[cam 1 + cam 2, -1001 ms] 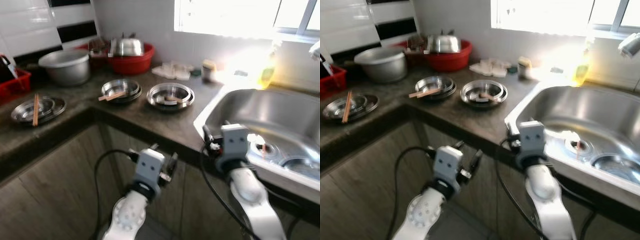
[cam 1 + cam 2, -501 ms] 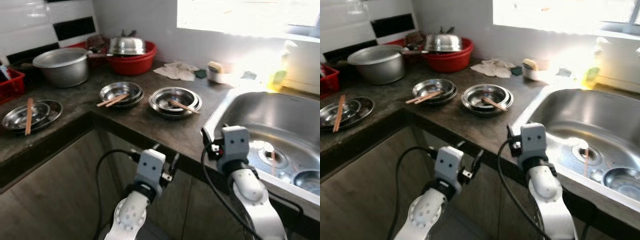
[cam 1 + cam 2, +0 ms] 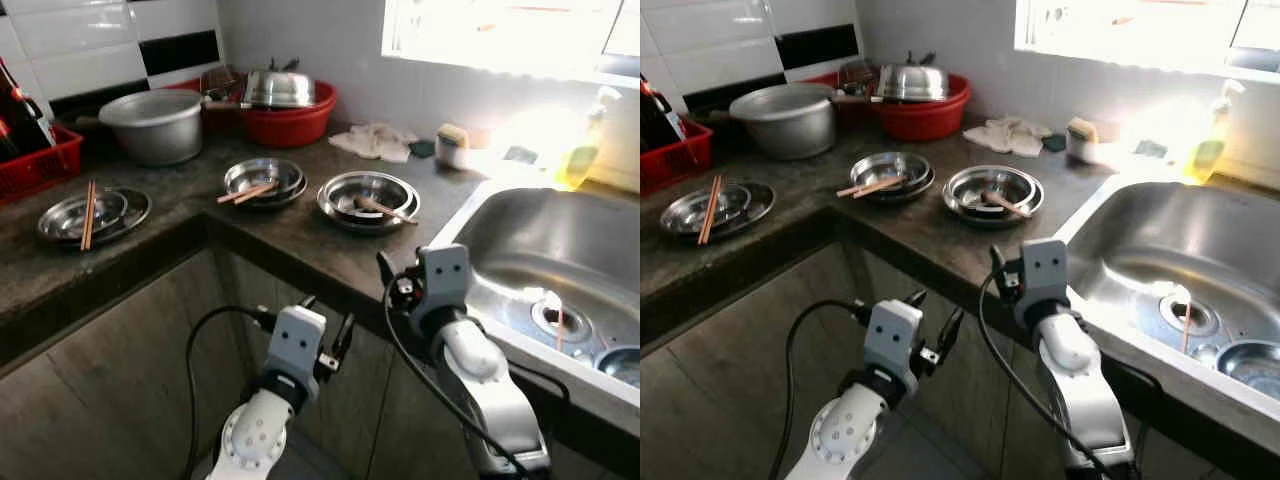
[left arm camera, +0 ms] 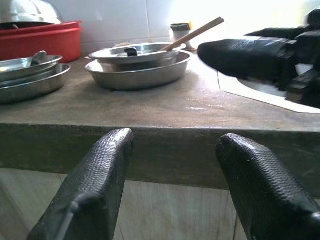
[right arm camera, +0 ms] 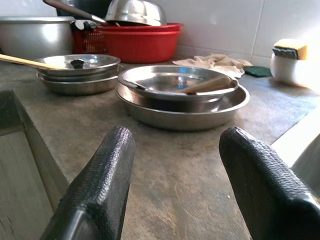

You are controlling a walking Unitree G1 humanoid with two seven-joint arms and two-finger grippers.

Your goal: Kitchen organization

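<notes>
Dark stone desk point(image 3: 300, 235) runs along the white-tiled wall to a steel sink point(image 3: 560, 240) under a bright window, and your work sits on it. Your right end effector point(image 5: 172, 187) is released, fingers spread wide, held just above the desk edge and pointing straight at the nearest stack of steel dishes point(image 3: 368, 196). That stack lies directly ahead of it, near but not touching, with a pair of chopsticks point(image 3: 378, 207) lying across the bowl, the long axis running slantwise toward the sink side. Your left end effector point(image 4: 172, 192) is also released, but it hangs further back, at the front edge of the desk, so the right arm is the nearer one.

Beyond, you have a second dish stack point(image 3: 264, 181) with chopsticks, a third point(image 3: 93, 213) further left along the desk, a grey pot point(image 3: 157, 123) and a red basin point(image 3: 290, 105). The dishes look shiny, shallow and thin-rimmed, so you will probably want to pinch a rim or lift the chopsticks first.
</notes>
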